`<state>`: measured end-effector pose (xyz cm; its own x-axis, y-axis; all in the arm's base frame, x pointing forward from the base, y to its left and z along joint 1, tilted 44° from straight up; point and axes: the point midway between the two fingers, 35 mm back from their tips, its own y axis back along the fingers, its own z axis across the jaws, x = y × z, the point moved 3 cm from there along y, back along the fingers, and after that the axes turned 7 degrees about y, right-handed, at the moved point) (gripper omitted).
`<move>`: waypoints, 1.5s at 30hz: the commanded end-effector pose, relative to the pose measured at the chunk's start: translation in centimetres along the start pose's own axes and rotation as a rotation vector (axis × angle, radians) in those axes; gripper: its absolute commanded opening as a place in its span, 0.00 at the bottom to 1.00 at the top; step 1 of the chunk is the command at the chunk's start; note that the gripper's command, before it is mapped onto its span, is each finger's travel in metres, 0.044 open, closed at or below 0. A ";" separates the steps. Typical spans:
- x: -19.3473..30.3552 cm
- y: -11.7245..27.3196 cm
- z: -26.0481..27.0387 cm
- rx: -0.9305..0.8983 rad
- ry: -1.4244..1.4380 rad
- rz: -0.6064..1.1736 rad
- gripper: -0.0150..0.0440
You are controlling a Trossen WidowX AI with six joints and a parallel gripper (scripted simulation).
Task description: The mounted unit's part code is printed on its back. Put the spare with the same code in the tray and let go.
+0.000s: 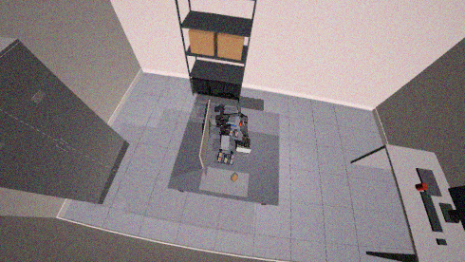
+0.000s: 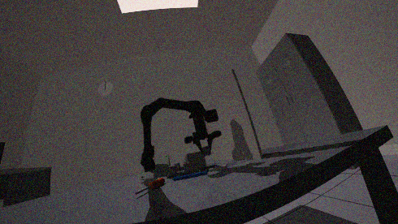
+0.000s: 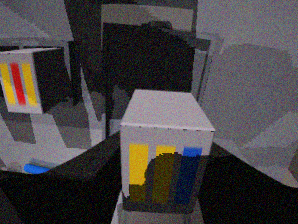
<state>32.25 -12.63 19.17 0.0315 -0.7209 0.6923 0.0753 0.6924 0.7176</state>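
My gripper [image 3: 160, 136] [image 2: 206, 152] is shut on a white block with yellow, yellow and blue stripes [image 3: 167, 112] on its face; a shadow covers part of them. In the exterior view the gripper points down, above the table. Another white block [image 3: 25, 95], with yellow, red and yellow stripes, shows at the left of the wrist view, apart from the held one. Which block is the mounted unit, and its back code, I cannot tell. The tray cannot be made out for certain.
A blue rod [image 2: 190, 175] [image 3: 36, 169] and an orange-handled tool [image 2: 157, 183] lie on the table. An upright panel [image 1: 205, 138] stands left of the arm. A small orange object [image 1: 234, 177] lies on a light mat [image 1: 211, 186]. A white-topped item [image 1: 243, 150] is beside the arm.
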 end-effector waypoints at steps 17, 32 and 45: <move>-0.1 -1.6 0.0 0.000 0.003 -0.006 0.25; 0.0 -2.8 0.1 -0.002 0.003 -0.007 0.25; 0.0 -3.9 0.3 -0.005 0.003 -0.008 0.25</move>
<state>31.66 -15.26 16.56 0.0304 -0.7247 0.6884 0.0836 0.6882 0.7207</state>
